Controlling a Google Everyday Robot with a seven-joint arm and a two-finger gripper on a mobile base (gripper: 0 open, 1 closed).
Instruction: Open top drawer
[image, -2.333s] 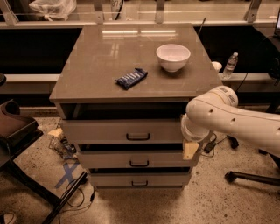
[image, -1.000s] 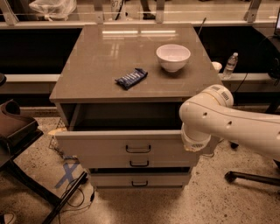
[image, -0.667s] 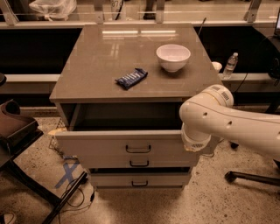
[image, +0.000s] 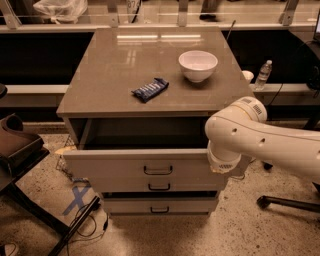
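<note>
standing open: wide pale grey top drawer (image: 115, 167), box interior exposed. gripper (image: 223, 167) at its front's right end, under white arm (image: 265, 142); cannot tell its grip state.

The top drawer (image: 110, 162) juts out, its cavity reachable from above; the white arm (image: 260, 137) and gripper (image: 218, 169) (largely hidden behind it) block the drawer's right corner.

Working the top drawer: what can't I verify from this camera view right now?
- Gripper: camera view, mostly hidden under the arm's own wrist, at the right end of the top drawer; its hold is unreadable.
- Drawer interior: in shadow, floor blocked by the front panel.
- Arm's base: cut off by the right edge.
</note>
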